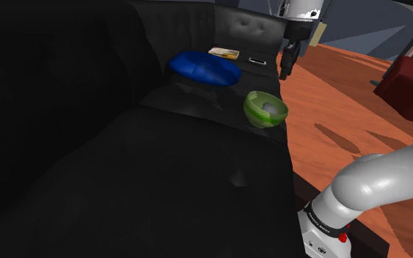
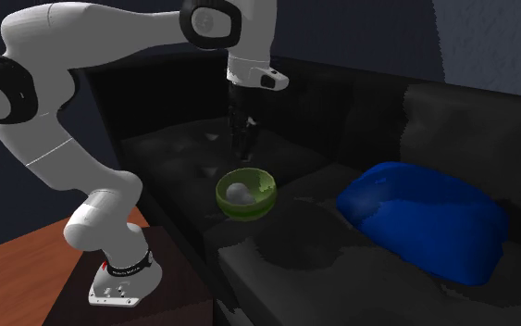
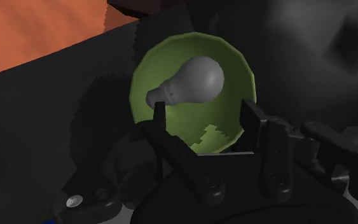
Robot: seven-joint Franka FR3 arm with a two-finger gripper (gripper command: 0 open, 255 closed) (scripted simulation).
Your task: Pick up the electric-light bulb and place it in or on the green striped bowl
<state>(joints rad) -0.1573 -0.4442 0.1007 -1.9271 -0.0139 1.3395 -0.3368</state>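
Lying inside the green bowl [image 3: 238, 70], grey light bulb [image 3: 193, 81], tool [image 3: 203, 111] above it, jaws apart, holding nothing.

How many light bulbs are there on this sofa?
1. The grey bulb lies inside the green bowl on the black sofa seat, beneath the open hand. The blue cushion or the dark folds could hide another.

A living room in a home.
A long black sofa [image 1: 124, 168] with a buttoned back takes most of the space. A blue cushion [image 1: 205, 68] and a green bowl [image 1: 250, 108] lie on its seat, and beside it is a reddish wooden floor [image 1: 344, 110] with a dark red piece of furniture [image 1: 410, 84].
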